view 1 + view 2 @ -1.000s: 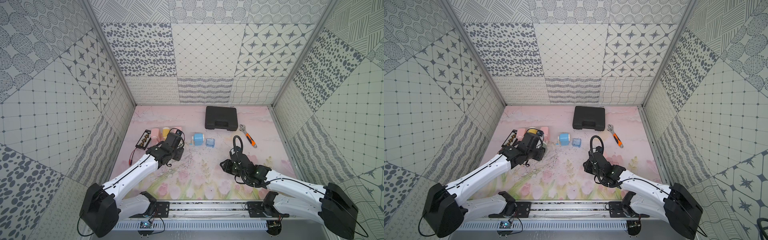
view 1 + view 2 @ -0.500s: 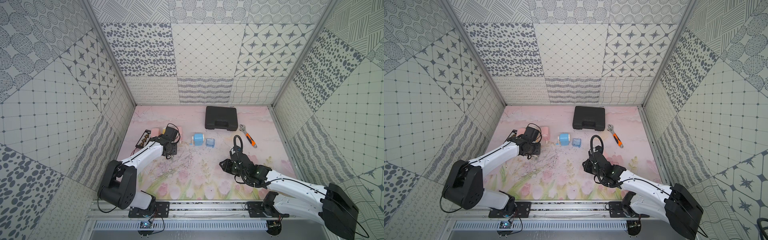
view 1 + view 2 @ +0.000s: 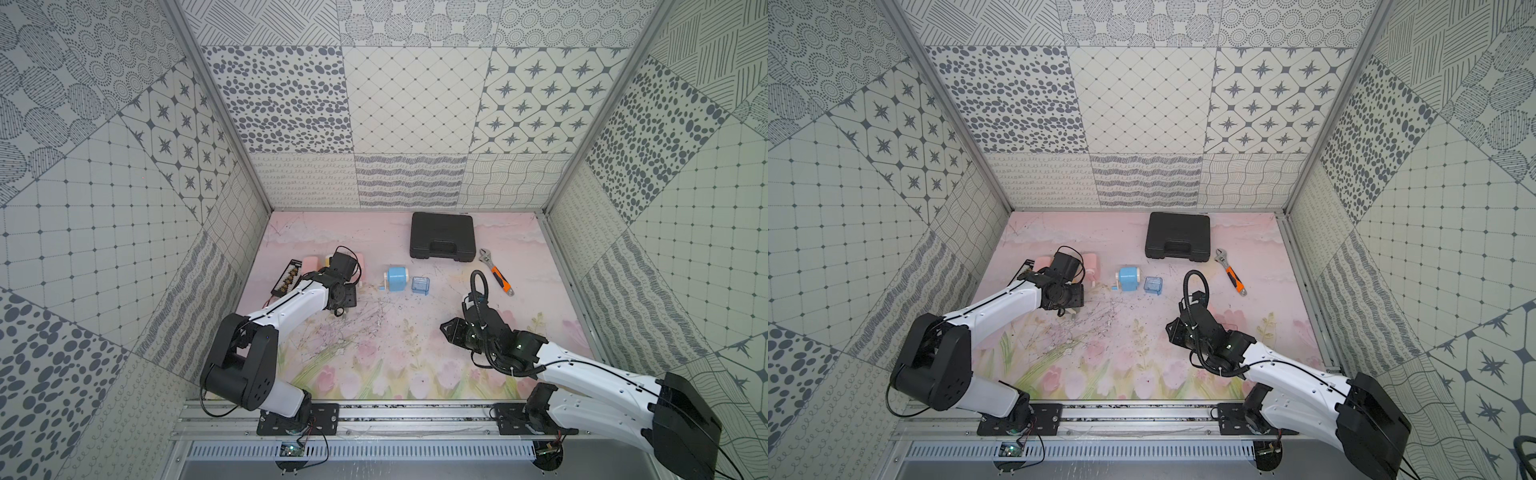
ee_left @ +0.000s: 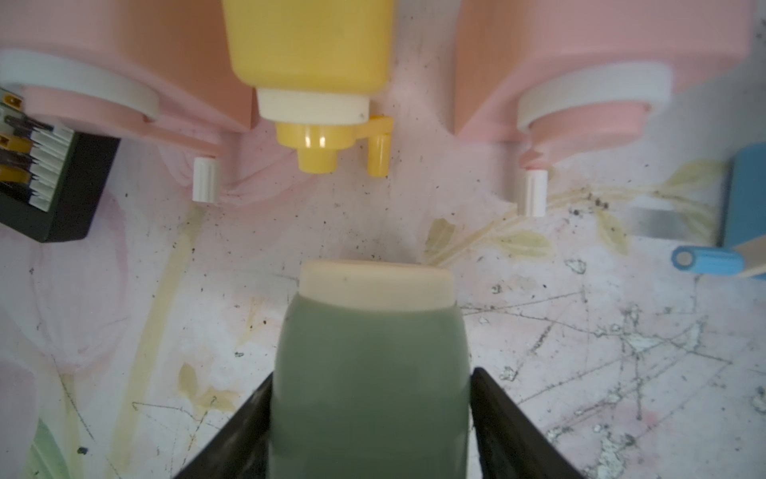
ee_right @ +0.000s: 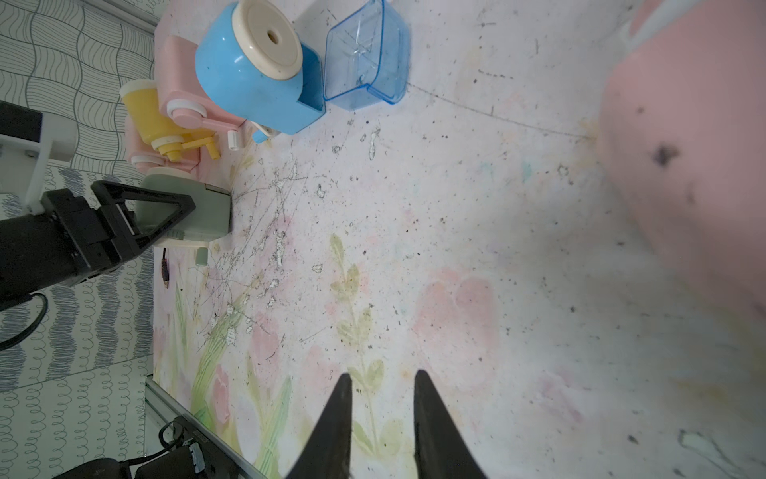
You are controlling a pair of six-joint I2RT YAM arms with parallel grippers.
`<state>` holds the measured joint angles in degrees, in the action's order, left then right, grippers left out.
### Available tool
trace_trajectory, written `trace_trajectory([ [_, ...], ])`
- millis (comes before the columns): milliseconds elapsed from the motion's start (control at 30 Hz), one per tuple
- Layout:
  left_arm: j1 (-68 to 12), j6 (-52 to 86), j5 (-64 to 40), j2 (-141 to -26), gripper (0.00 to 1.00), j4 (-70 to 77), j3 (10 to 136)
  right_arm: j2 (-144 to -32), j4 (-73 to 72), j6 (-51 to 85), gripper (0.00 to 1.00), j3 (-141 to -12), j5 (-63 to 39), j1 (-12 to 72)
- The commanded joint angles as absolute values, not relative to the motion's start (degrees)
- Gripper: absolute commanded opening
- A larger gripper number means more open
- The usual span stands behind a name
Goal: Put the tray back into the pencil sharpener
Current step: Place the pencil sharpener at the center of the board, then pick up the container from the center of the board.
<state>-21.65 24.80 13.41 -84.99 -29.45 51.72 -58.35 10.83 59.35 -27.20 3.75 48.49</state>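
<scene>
Two pairs of jaws, both mine: with the black case [image 3: 442, 235] off between 1 and 2 o'clock, my left gripper [image 4: 372, 373] brackets the green sharpener [image 5: 211, 207] at 9 o'clock of the blue pencil sharpener [image 3: 397, 277], though whether it presses or stands slack I cannot tell, and my right gripper [image 5: 383, 373] hangs narrowly parted and empty, well apart at 5 o'clock. Just beside the blue body, at its 3 o'clock, the clear tray [image 3: 420, 286] lies loose, not yet in. Nothing braces that light sharpener, so I judge a push on the tray could skid it toward 9 o'clock, or a skewed pinch could jam the tray at the slot mouth.
</scene>
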Motion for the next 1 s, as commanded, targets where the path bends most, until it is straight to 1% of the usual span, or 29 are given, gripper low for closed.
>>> trace_trajectory([
  [0,-21.0,24.7,14.9,-83.0,0.78,-27.4,51.0,-57.0,10.9,58.4,0.28,-28.0,4.9,48.3],
  [100,-21.1,23.8,15.6,-79.8,0.87,-26.5,50.3,-56.7,11.4,58.4,0.28,-28.1,4.9,48.3],
  [233,-21.0,21.8,16.4,-74.5,0.90,-26.3,50.2,-57.7,12.5,57.8,0.28,-29.3,5.1,48.3],
  [300,-21.0,20.4,16.9,-71.8,0.90,-26.2,50.2,-59.2,13.7,56.9,0.28,-30.6,5.6,48.3],
  [400,-21.0,17.1,15.8,-66.9,0.88,-20.8,49.3,-63.4,15.6,54.5,0.29,-35.6,7.0,48.0],
  [467,-21.1,14.4,13.0,-63.0,0.88,-15.3,47.0,-67.4,16.6,53.0,0.30,-39.3,8.1,47.4],
  [533,-21.0,10.6,8.8,-58.9,0.86,-6.4,42.7,-72.4,17.3,52.1,0.35,-43.3,8.7,45.9],
  [600,-21.0,7.6,5.0,-56.3,0.83,1.3,38.8,-76.5,17.6,52.0,0.37,-46.5,8.9,44.1],
  [667,-21.1,5.5,3.0,-55.3,0.83,6.0,36.6,-80.3,17.5,52.2,0.38,-49.5,9.9,42.6],
  [767,-21.0,3.7,1.2,-55.4,0.83,8.8,35.2,-85.9,15.7,51.2,0.44,-53.1,10.4,40.6],
  [967,-21.1,3.0,-0.9,-55.9,0.83,10.8,34.5,-98.2,15.7,47.9,0.45,-62.2,7.4,37.7],
])
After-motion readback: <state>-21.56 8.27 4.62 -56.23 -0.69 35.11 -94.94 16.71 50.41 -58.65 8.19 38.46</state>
